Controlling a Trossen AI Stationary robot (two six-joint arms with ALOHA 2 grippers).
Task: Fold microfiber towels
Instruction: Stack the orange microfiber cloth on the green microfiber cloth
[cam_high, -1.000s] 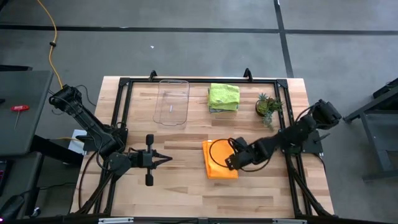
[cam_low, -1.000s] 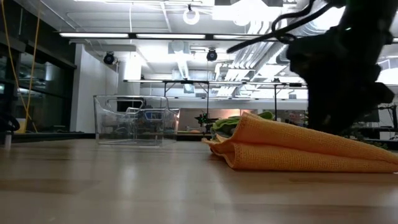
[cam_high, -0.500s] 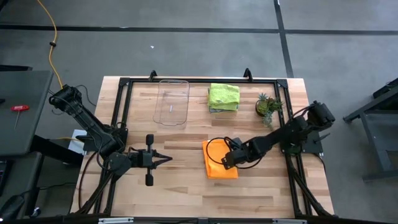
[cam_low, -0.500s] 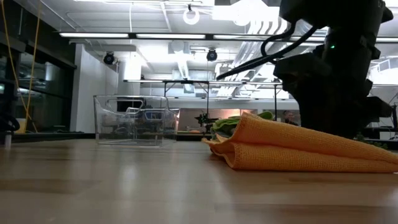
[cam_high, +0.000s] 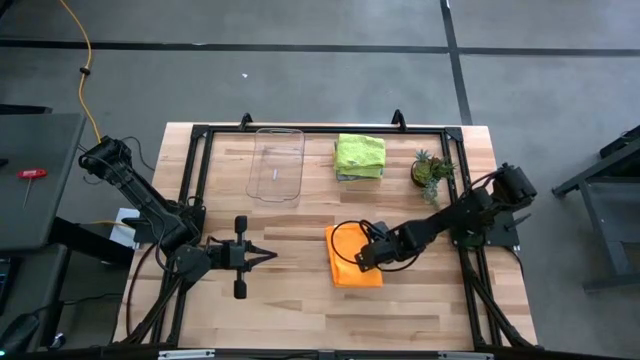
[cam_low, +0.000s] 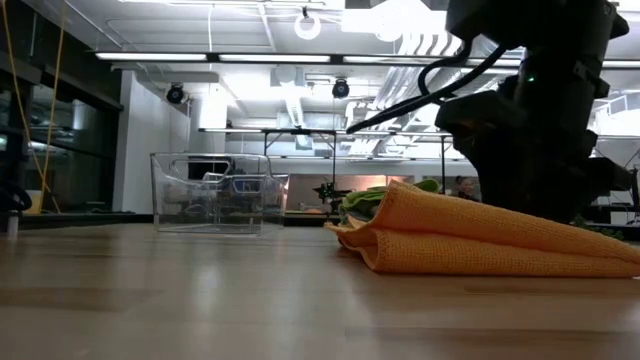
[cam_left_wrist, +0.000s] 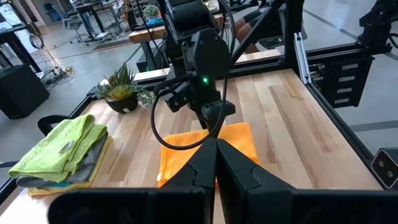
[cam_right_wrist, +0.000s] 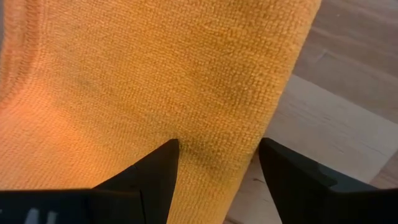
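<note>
Lowered part open at the folded orange towel (cam_high: 353, 268) at the worktop's (cam_high: 300, 310) near middle, right claw (cam_high: 366, 256) poised to pinch its edge, left claw (cam_high: 268, 256) clenched idle beside, finished stack (cam_high: 359, 157) parked clear at the back.

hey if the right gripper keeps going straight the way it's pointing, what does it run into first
Most likely the folded orange towel. The right gripper is open and pointed down at it, one finger over the cloth and the other near its edge by the table. It is already down at the cloth's level.
</note>
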